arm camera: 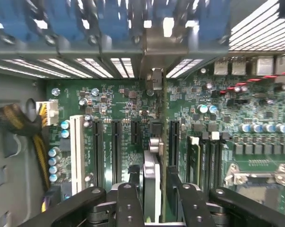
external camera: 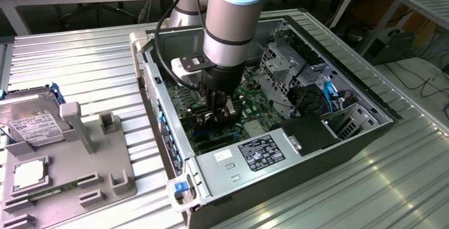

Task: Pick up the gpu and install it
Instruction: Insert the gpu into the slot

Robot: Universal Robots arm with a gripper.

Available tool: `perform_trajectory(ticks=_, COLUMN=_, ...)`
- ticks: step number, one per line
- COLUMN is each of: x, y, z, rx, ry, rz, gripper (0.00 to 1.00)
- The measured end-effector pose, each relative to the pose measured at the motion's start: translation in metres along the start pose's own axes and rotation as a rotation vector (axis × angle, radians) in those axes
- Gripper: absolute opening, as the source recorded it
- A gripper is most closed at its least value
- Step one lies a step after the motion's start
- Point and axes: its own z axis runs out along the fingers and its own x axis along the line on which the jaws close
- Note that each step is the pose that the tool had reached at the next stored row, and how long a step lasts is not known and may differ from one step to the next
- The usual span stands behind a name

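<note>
We see arm (external camera: 228, 24) reaching down into open case (external camera: 365, 103). Gripper (external camera: 223, 114) low over motherboard (external camera: 256, 100) inside case, fingers hard to read. Power supply (external camera: 256, 153) at case's near end. Hard drive (external camera: 31, 116) on grey fixture (external camera: 105, 171), outside case, toward exterior view's left.

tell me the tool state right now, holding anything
Tool: shut on the gpu, held edge-on over the motherboard slots inside the computer case.

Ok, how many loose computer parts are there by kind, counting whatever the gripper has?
gpu, between the fingers of the gripper: 1
hard drive, on the grey holder: 1
square silver chip, on the holder: 1
memory stick, on the holder: 1
Total clearly visible: 4
</note>
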Motion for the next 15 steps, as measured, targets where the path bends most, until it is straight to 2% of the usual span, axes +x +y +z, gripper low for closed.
perform_trajectory(ticks=9, x=0.000, y=-0.0001, z=-0.0333, rx=0.0006, ry=-0.0001, rz=0.000, gripper=0.36)
perform_trajectory(ticks=12, x=0.000, y=-0.0001, z=-0.0379, rx=0.0007, ry=-0.0004, rz=0.000, gripper=0.36)
perform_trajectory(ticks=13, x=0.000, y=-0.0002, z=-0.0380, rx=0.0007, ry=-0.0004, rz=0.000, gripper=0.34)
perform_trajectory(ticks=15, x=0.000, y=-0.0001, z=-0.0380, rx=0.0006, ry=-0.0003, rz=0.000, gripper=0.21)
